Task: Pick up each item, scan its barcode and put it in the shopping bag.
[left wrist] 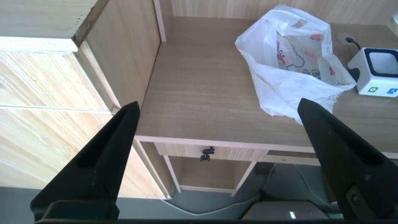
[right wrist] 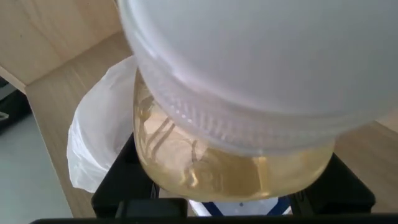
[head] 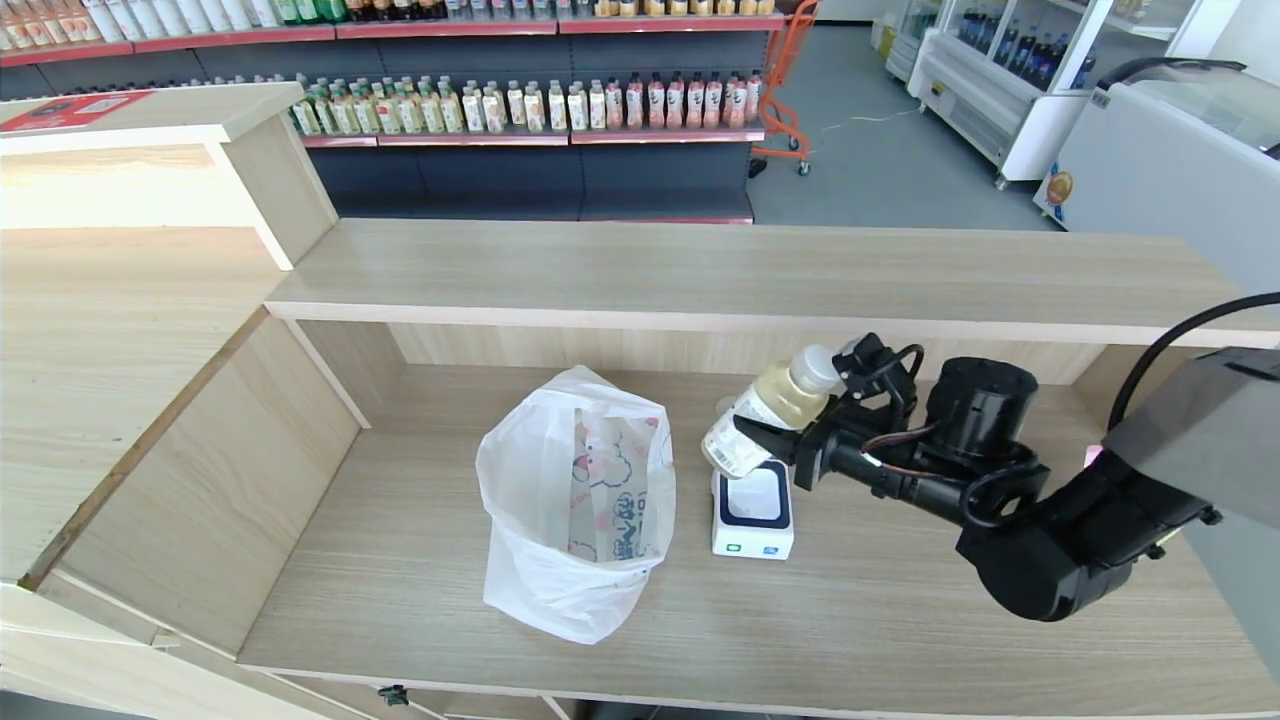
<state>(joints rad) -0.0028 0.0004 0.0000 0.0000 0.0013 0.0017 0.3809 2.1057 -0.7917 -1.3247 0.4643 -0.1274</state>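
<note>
The right claw (head: 785, 440) is closed around a bottle (head: 775, 400) of pale yellow drink, right of the head view's centre. The bottle hangs tilted, with its white cap toward the upper right and its labelled base down-left, over the scanner (head: 753, 512) on the table (head: 900, 620). The shopping bag (head: 575, 500) stands open just left of the scanner, so bagging likely means carrying the bottle leftward. The left claw (left wrist: 219, 112) is spread wide and holds nothing.

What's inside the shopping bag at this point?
Through the shopping bag's open mouth, no item shows inside, only the cartoon print on the bag's own plastic. The bag's white plastic covers the bag's bottom, so anything there cannot be seen.
</note>
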